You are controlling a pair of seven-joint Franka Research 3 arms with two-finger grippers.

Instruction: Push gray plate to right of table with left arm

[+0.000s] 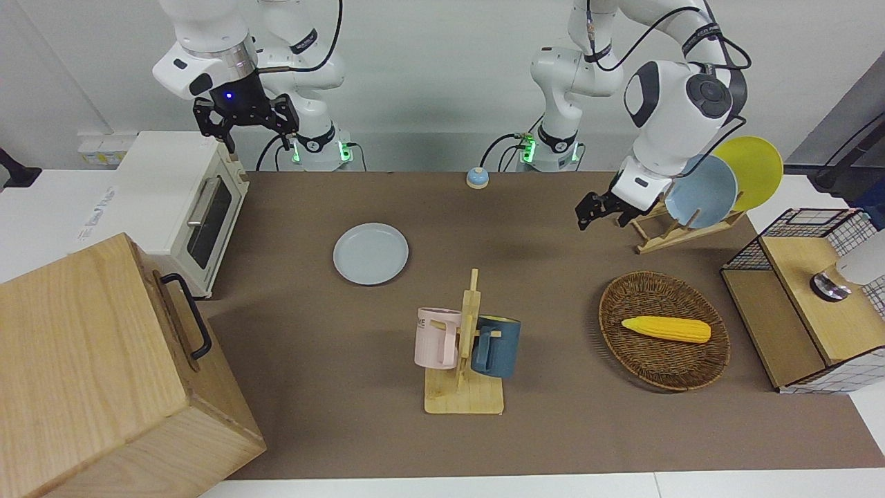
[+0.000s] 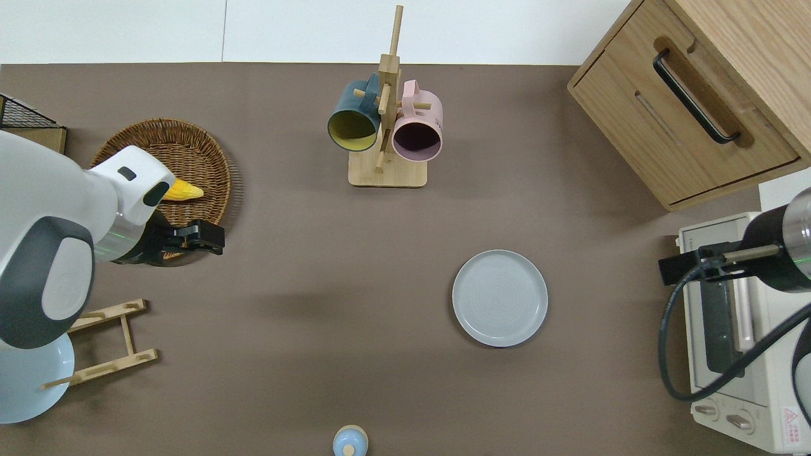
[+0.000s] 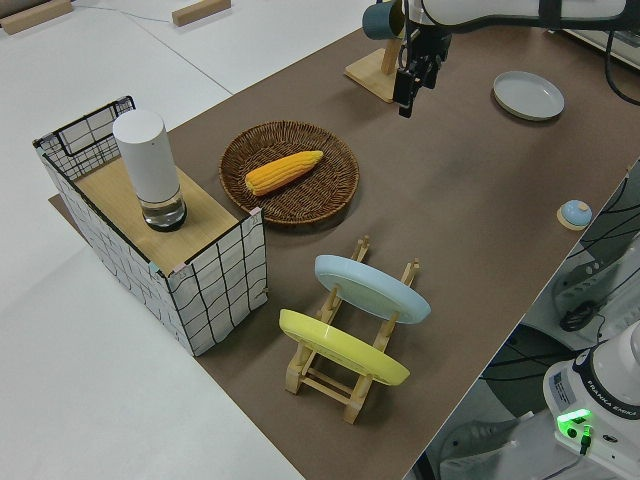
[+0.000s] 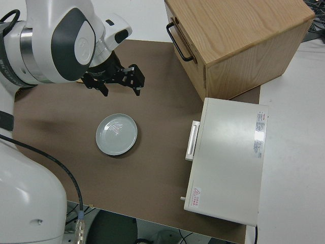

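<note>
Front view: the gray plate (image 1: 370, 253) lies flat on the table (image 1: 553, 429), left of frame centre, toward the right arm's end and near the oven (image 1: 173, 200) but apart from it. The left gripper (image 1: 599, 216) hangs in the upper right of the frame, beside the plate rack (image 1: 657, 238) and touching nothing. You can tell from here that it is open. The right arm is parked, its gripper (image 1: 249, 135) spread open. Overhead view: the plate (image 2: 500, 297) sits right of centre. The left gripper (image 2: 212, 235) is at the left of the frame, over the rim of the basket (image 2: 209, 145), well apart from the plate with bare table between them. Judgement: the plate looks largely placed. If you want more travel, come in low and meet the rim on the side toward the left arm's end. Push through the plate's centre so it slides and does not spin. Stay on the robots' side of the mug rack (image 2: 386, 174), and stop short of the oven. Left side view: the gripper (image 3: 403, 103) points down at top centre, clear of the table, with the plate (image 3: 528, 94) at upper right. Right side view: the plate (image 4: 117, 133) lies left of centre, nothing resting on it.
</note>
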